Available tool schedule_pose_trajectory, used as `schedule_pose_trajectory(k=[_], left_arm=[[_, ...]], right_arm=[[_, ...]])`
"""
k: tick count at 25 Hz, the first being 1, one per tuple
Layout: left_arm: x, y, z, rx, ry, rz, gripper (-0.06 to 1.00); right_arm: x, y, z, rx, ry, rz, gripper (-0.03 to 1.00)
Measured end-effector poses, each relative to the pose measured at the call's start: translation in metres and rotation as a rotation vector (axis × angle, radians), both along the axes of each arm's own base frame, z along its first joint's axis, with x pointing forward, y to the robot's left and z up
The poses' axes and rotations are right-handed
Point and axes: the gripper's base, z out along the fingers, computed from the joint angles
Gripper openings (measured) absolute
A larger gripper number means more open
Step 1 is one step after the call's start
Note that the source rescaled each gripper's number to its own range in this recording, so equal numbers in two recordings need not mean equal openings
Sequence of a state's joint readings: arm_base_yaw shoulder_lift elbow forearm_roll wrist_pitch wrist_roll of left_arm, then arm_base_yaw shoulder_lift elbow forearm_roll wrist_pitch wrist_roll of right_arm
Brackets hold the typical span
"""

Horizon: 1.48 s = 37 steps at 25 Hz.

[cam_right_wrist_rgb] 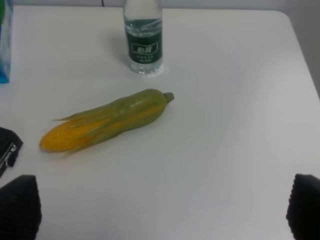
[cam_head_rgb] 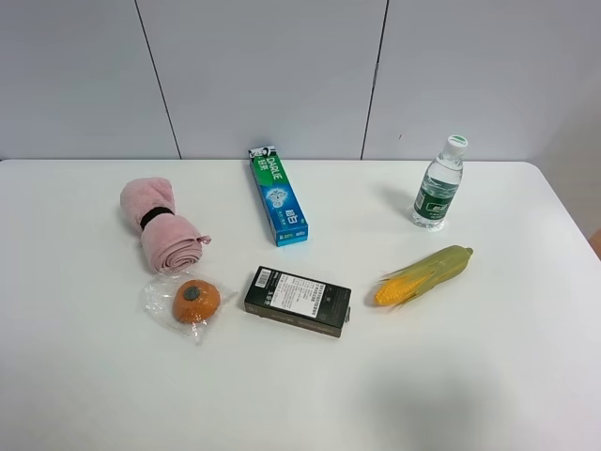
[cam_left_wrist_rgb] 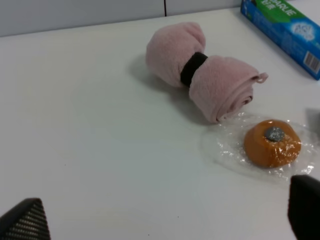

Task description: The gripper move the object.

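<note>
The flat black box with a white label (cam_head_rgb: 299,301) lies on the white table (cam_head_rgb: 488,376), front of centre, between the wrapped orange and the corn. One of its corners shows in the right wrist view (cam_right_wrist_rgb: 7,147). Neither arm shows in the exterior high view. My left gripper (cam_left_wrist_rgb: 162,215) is open and empty above bare table, with its fingertips (cam_left_wrist_rgb: 20,220) wide apart and the orange just beyond one of them. My right gripper (cam_right_wrist_rgb: 161,207) is open and empty, short of the corn, with its fingertips (cam_right_wrist_rgb: 305,205) wide apart.
A rolled pink towel (cam_head_rgb: 161,228) and an orange in clear wrap (cam_head_rgb: 195,301) lie at the left. A blue-green toothpaste box (cam_head_rgb: 278,195) lies at back centre. A water bottle (cam_head_rgb: 439,185) stands at back right. A corn cob (cam_head_rgb: 424,273) lies right of the box.
</note>
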<state>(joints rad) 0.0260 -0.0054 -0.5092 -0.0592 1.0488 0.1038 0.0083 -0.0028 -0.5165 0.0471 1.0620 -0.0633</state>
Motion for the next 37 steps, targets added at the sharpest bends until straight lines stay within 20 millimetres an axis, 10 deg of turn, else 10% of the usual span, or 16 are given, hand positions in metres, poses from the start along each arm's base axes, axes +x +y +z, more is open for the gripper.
schedule_pose_trajectory(k=[37], left_arm=[[0.0000,0.0000,0.0000,0.000,0.000,0.000,1.00]], right_arm=[[0.0018,-0.0020,-0.0048,0.026,0.022,-0.038,1.00]])
